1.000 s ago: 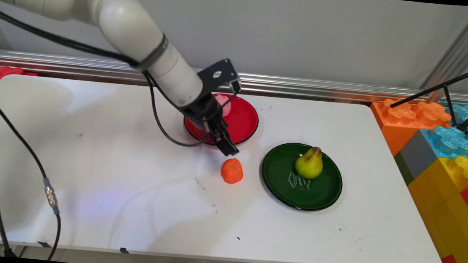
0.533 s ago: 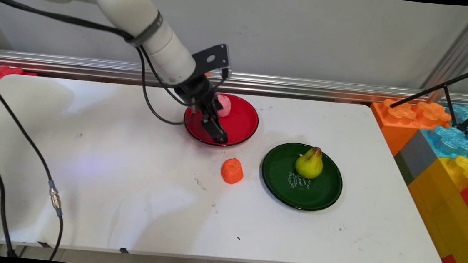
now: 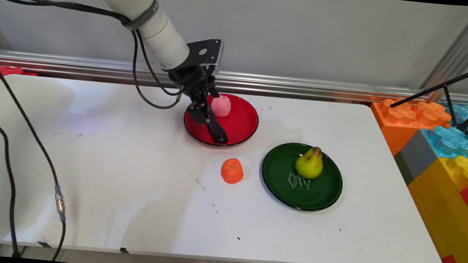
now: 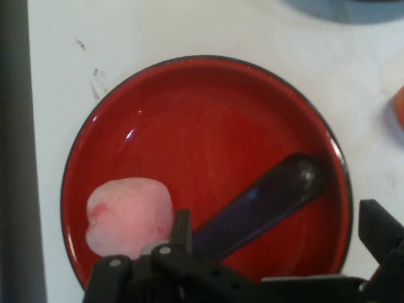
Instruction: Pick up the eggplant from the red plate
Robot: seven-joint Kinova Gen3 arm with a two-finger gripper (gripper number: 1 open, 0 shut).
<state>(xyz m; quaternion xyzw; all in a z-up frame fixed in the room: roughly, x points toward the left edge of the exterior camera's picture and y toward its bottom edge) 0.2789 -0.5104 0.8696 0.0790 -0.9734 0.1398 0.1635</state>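
above the red plate (image 4: 208, 126), claw (image 4: 278, 237) spread wide, pink fruit (image 4: 128, 216) beside

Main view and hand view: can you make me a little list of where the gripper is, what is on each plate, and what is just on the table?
gripper: open, holding nothing, above the red plate
nearest thing: pink fruit, right beside the gripper
red plate: holds the pink fruit, near its far rim, and a dark purple eggplant
green plate: holds a pear, standing upright
orange fruit: on the bare table, on no plate, left of the green plate
beside the table: big coloured blocks, at the right end
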